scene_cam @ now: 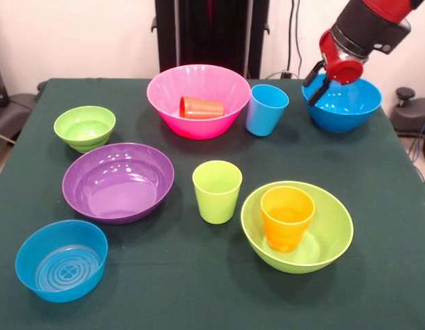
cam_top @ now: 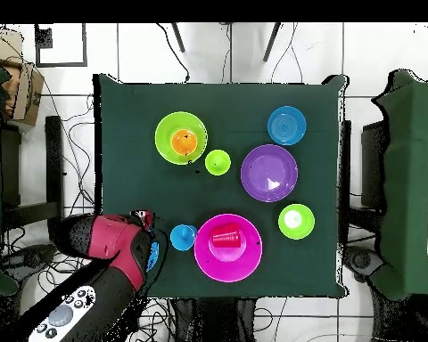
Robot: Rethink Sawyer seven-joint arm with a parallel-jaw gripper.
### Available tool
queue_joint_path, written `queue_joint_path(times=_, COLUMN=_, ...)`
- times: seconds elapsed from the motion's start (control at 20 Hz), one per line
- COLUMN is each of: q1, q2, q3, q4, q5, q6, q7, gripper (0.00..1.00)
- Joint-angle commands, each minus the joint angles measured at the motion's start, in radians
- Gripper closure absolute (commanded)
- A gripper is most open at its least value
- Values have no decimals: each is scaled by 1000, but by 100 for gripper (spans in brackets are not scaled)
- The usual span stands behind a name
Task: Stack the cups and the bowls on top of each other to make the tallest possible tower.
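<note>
Green cloth covers the table (scene_cam: 199, 289). In the front view, the arm (scene_cam: 367, 24) enters at the upper right of the frame, and the gripper (scene_cam: 315, 86) sits at the left rim of the blue bowl (scene_cam: 350, 110) there. The gripper is open.

The pink bowl (scene_cam: 199, 96) stands at upper centre, with the red cup (scene_cam: 201, 107) lying on its side inside it. The light blue cup (scene_cam: 266, 108) stands upright just to the right of the pink bowl.

The small green bowl (scene_cam: 84, 127) is at the left. The purple bowl (scene_cam: 118, 180) lies below it, and the small blue bowl (scene_cam: 61, 260), with a ringed base, is at lower left.

The green cup (scene_cam: 216, 191) stands upright at centre. At lower right, the large green bowl (scene_cam: 329, 237) holds the orange cup (scene_cam: 287, 216) upright inside it.
</note>
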Motion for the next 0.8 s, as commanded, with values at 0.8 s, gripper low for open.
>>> queue_joint_path(times=0.8, q1=50, q2=88, q3=49, q4=-97, q5=72, q6=16, q7=281, gripper=0)
